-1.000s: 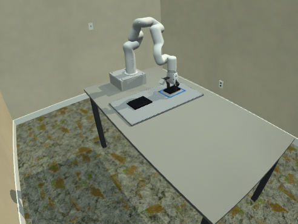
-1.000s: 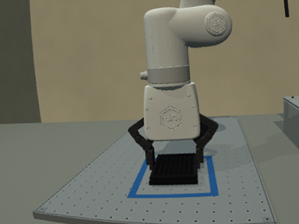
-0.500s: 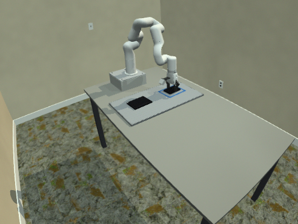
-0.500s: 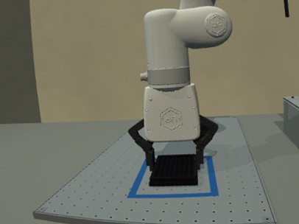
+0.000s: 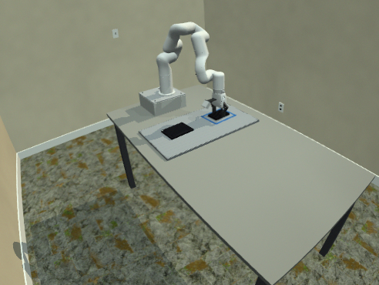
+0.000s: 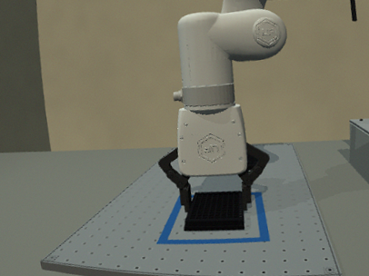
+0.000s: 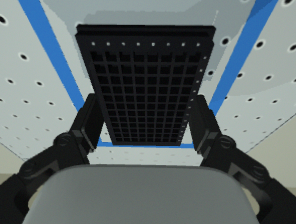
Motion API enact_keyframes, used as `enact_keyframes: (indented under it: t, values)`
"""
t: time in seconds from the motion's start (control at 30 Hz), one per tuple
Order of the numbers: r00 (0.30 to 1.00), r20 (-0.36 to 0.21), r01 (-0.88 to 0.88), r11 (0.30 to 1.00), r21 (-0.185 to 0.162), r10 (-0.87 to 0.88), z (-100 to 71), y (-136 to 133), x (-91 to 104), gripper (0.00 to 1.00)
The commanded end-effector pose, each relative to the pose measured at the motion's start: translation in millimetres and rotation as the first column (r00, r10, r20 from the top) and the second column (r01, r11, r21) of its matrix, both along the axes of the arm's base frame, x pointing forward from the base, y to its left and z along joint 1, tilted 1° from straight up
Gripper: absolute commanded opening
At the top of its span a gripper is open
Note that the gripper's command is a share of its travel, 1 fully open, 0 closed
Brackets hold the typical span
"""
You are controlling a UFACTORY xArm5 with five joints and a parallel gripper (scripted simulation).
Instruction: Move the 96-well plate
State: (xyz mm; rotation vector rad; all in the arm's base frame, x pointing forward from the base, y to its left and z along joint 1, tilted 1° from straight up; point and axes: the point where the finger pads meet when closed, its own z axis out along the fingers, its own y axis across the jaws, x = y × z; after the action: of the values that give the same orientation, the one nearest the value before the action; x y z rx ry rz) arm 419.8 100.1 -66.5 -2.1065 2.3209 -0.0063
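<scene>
End effector: the black two-fingered end effector (image 6: 214, 195) is clamped across the long sides of the black gridded 96-well plate (image 6: 214, 211), one finger (image 7: 89, 125) seen on each side.
Plate position: the plate is seen right way up inside the blue taped rectangular outline (image 6: 210, 240), its long sides along the outline's long sides.
Deck: the outline is marked on a grey perforated deck plate (image 6: 90, 241) laid on the grey bench (image 5: 269, 173).
Nest: a black flat plate nest (image 5: 177, 131) is seen well apart, further along the deck.

Matt black, seemingly plastic 96-well plate (image 7: 145, 90); smooth, matt grey perforated deck (image 6: 113, 237).
</scene>
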Motion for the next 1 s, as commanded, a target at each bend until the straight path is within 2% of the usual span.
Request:
enact_keyframes:
  t: [0.0,0.3,0.33,0.97]
  values:
    - [1.0,0.003,0.0,1.0,0.001,0.0,0.3,0.3,1.3,0.0]
    - [1.0,0.003,0.0,1.0,0.001,0.0,-1.0,0.3,1.3,0.0]
    - [1.0,0.003,0.0,1.0,0.001,0.0,-1.7,0.3,1.3,1.0]
    - [1.0,0.003,0.0,1.0,0.001,0.0,-1.7,0.3,1.3,1.0]
